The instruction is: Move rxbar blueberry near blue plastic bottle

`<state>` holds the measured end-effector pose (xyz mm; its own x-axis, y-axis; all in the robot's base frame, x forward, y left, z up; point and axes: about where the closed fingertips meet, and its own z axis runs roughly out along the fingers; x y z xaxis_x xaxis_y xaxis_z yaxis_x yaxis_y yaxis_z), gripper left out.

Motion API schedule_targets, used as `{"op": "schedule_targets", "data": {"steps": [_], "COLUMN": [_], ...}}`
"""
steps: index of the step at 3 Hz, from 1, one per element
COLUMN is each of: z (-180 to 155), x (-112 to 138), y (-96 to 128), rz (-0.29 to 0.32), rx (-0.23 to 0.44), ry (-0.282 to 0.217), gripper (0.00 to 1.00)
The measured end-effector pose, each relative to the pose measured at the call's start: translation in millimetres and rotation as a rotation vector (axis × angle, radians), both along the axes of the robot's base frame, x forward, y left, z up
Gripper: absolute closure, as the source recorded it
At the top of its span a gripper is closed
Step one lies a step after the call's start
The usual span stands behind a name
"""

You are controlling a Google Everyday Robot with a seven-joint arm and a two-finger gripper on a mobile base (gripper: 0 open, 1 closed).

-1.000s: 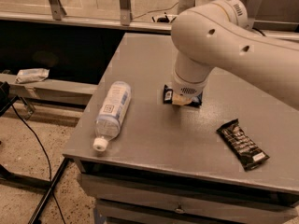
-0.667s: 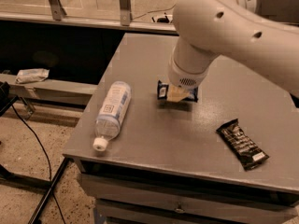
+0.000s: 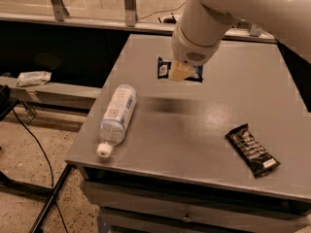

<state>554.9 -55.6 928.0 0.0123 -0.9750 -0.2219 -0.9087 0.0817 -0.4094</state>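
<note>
Gripper on the white robot arm clasps the small, flat, dark blue-wrapped rxbar blueberry over the far side of a grey metal table. The clear blue plastic bottle, white-capped, lies on its side near the left edge, apart from the bar. A black-brown wrapped bar rests at right.
</note>
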Motion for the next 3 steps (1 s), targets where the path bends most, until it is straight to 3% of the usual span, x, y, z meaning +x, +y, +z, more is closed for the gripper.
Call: {"op": "schedule_targets", "data": {"steps": [3], "z": [-54.0], "x": [3.4], "y": [7.4], "rz": [0.010], "rx": [-0.017], "ry": [0.145], "gripper": [1.00]}}
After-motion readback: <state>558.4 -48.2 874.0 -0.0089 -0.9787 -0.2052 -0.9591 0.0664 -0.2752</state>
